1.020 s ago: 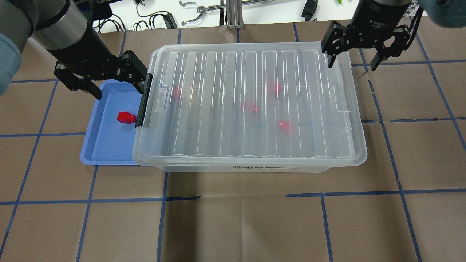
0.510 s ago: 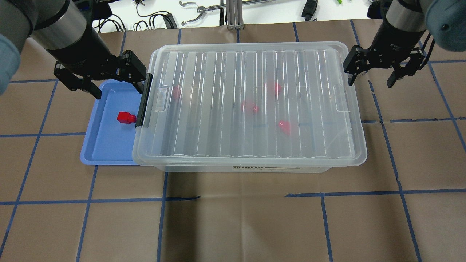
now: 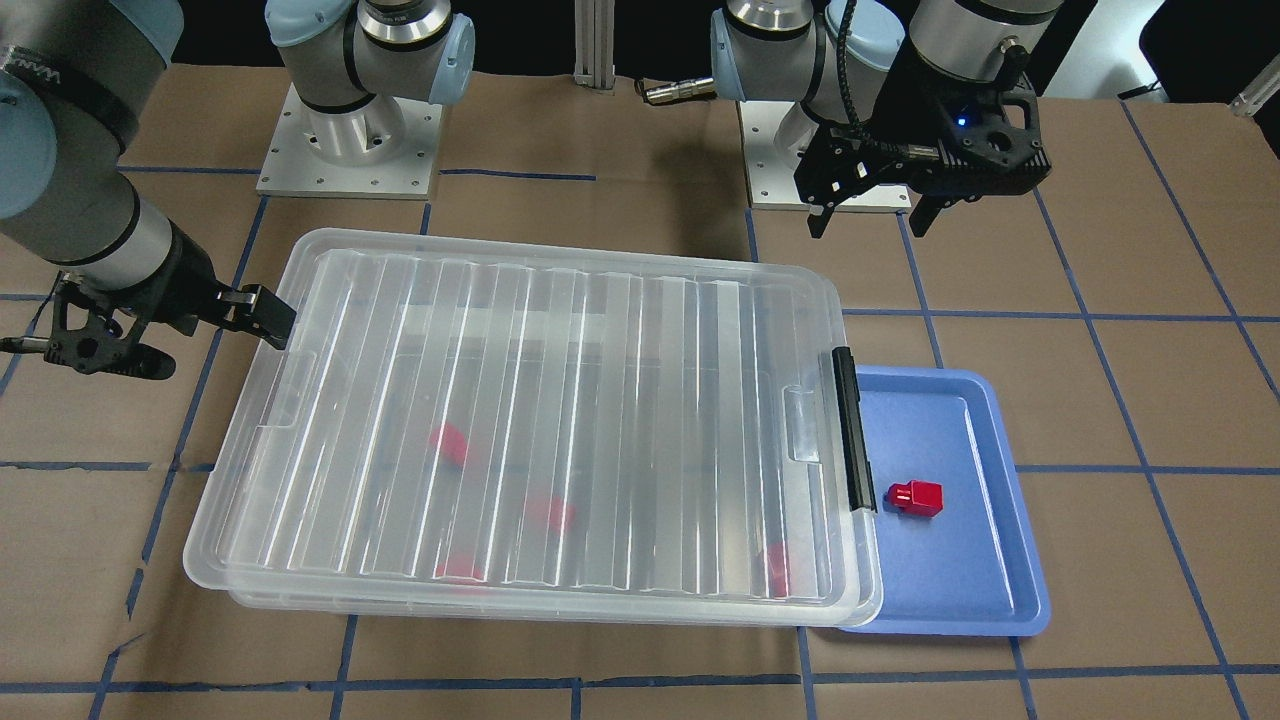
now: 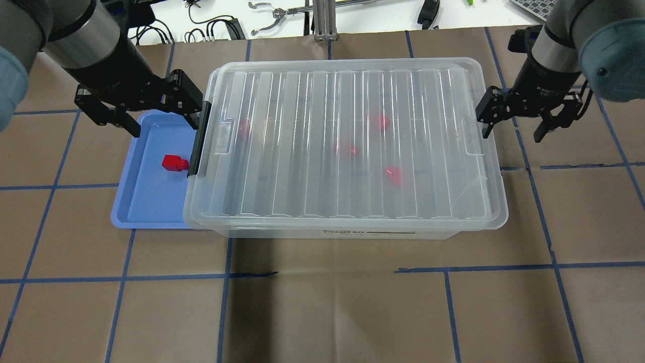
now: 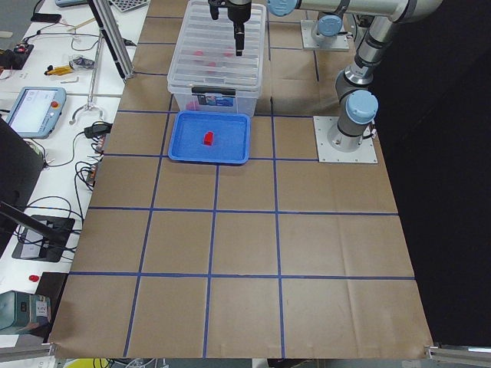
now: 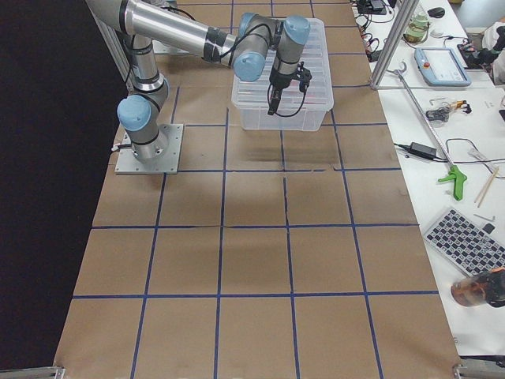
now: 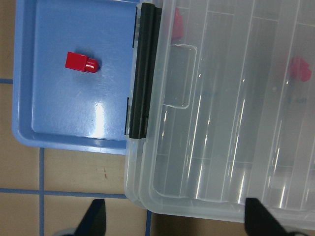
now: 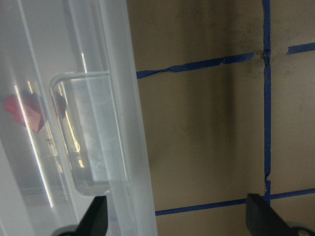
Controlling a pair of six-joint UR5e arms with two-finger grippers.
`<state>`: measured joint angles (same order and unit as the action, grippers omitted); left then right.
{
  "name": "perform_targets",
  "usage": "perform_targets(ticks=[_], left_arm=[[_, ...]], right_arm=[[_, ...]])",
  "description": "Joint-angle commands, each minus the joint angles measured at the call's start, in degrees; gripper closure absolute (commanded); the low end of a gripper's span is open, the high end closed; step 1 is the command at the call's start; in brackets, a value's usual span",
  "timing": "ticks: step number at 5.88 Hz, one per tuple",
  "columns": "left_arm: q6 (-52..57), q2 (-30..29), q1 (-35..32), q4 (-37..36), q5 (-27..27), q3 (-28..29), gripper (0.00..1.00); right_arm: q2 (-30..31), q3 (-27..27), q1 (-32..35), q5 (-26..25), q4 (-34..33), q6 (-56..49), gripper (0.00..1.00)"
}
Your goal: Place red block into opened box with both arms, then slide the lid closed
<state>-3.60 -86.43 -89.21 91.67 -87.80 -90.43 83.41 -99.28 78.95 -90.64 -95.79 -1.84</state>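
Observation:
The clear ridged lid lies flat over the box and covers it. Several red blocks show blurred through the plastic, one of them near the middle. Another red block lies on the blue tray beside the box's black clip bar. My left gripper hangs open above the tray's far end, holding nothing. Just off the lid's right short end, my right gripper is open and empty, one finger close to the lid's edge.
The tray is partly tucked under the box's left end. Brown paper with blue tape lines covers the table. Cables and tools lie on the white bench beyond the far edge. Both arm bases stand behind the box.
My right gripper has moved from above the lid's far right corner out to the right and down, beside the lid's right short end. The left gripper, lid and blocks have not moved.

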Motion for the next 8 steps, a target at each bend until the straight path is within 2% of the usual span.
perform_targets(ticks=[1,6,8], left_arm=[[0.0,0.0,0.0,0.0,0.0,0.0,0.02],[0.0,0.0,0.0,0.0,0.0,0.0,0.02],[0.0,0.0,-0.1,0.1,0.0,0.0,0.02]], right_arm=[[0.0,-2.7,-0.2,-0.1,-1.6,-0.1,0.01],[-0.4,-3.1,-0.7,-2.3,-7.4,-10.1,0.01],[-0.4,-3.1,-4.6,-2.0,-7.6,-18.0,0.01]])
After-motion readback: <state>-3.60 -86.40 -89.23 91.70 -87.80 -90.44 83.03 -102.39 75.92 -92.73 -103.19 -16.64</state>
